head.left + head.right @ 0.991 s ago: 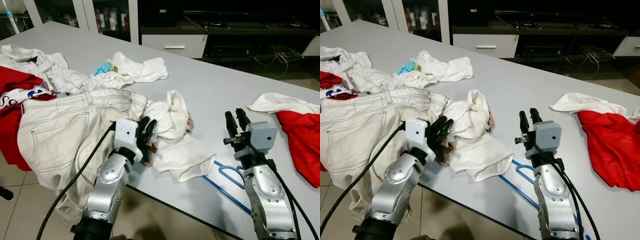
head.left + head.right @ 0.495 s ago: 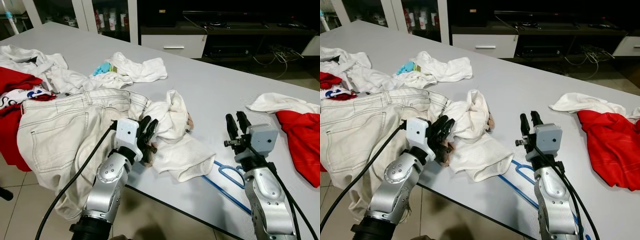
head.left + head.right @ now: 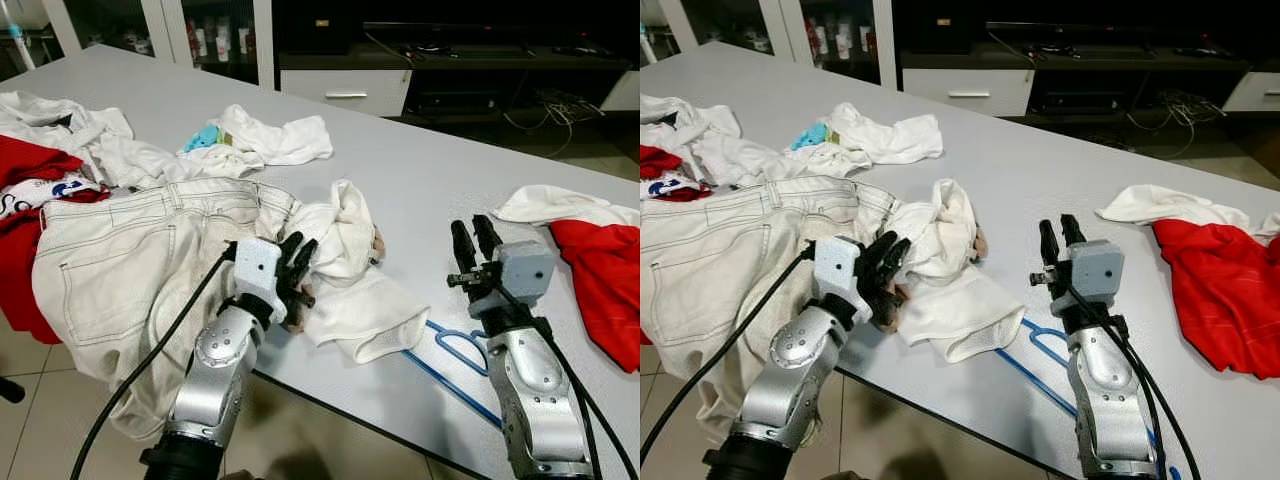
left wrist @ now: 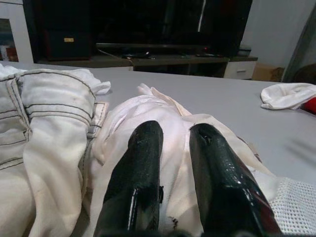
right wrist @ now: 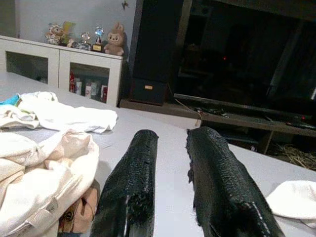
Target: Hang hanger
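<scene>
Grey table (image 3: 420, 180) strewn with clothes, dark TV cabinet (image 3: 440, 70) behind — both grippers (image 3: 298, 262) (image 3: 474, 236) slightly parted, empty.

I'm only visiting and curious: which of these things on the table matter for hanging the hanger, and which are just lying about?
For the job:
- blue hanger
- cream garment
- left gripper
- right gripper

Lying about:
- pale jeans
- red cloth
- white clothes

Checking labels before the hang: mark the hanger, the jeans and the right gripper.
hanger (image 3: 455, 352): left eye view, on the blue hook loop beside the right arm.
jeans (image 3: 120, 255): left eye view, on the back pocket.
right gripper (image 3: 473, 240): left eye view, between the fingertips.
</scene>
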Motion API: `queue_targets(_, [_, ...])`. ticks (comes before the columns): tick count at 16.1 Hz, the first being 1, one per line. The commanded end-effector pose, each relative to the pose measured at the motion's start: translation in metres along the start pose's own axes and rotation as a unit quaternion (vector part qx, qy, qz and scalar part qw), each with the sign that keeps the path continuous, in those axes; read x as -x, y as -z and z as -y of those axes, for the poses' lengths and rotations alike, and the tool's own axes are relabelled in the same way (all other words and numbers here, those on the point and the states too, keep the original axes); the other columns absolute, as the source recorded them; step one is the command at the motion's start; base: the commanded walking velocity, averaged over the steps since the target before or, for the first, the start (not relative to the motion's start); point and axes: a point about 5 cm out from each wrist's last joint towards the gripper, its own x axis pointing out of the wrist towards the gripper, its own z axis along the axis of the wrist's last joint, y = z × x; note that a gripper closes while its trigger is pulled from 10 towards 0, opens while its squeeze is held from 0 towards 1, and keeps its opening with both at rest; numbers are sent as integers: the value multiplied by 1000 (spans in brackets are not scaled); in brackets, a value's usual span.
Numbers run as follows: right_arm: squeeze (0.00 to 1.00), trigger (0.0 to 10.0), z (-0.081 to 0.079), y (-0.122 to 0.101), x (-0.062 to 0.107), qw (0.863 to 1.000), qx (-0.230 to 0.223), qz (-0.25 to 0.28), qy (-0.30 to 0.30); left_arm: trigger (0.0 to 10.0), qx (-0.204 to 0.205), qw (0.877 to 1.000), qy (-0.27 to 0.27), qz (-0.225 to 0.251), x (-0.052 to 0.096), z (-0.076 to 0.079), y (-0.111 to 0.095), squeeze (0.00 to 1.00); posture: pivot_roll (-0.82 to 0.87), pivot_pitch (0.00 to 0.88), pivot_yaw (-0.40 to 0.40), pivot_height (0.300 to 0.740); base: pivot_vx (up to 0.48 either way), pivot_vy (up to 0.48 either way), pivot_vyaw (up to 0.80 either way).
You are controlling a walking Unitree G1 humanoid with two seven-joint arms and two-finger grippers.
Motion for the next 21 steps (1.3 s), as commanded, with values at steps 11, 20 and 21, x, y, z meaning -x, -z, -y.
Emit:
queue_targets(11, [0,10000,6,0,2,1000,10,1,10,10000,-1,1000,15,-1,-5,8,1,0,-63,0,-23,740,0,-388,0])
queue_targets(20, [0,10000,7,0,0,1000,12,2,12,10000,2,1000,18,2,-7,8,1,0,-63,0,-21,740,0,-170,0])
queue_targets(21, [0,10000,7,0,0,1000,12,2,12,10000,2,1000,17,2,-7,8,1,0,-63,0,-21,740,0,0,0])
